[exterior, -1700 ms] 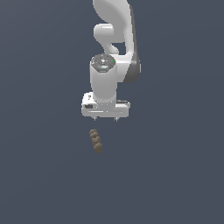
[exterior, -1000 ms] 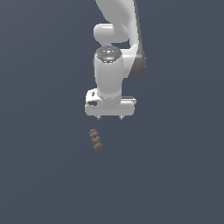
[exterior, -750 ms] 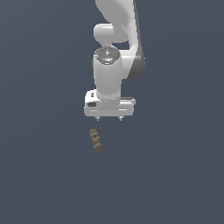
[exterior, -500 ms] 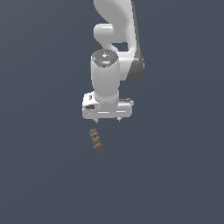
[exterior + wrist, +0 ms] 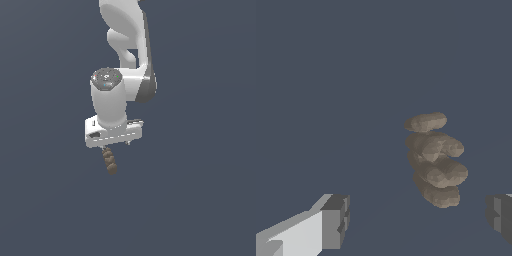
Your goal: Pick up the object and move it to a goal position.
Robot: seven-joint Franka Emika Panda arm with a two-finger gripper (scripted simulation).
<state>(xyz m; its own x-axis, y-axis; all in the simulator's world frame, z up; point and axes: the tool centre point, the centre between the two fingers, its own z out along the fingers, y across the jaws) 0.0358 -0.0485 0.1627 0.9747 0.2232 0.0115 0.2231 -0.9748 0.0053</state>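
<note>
Lowered since earlier: one claw (image 5: 416, 220) now just above one brown object (image 5: 109, 162), fingers apart, nothing gripped.

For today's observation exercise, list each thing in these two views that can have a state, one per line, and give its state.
end effector: open, fingers wide apart, holding nothing.
brown lobed object: lying free, ungrasped, between the fingers in the wrist view and touching neither.
arm: end effector pointed downward over the object, covering its upper end in the exterior view.
</note>
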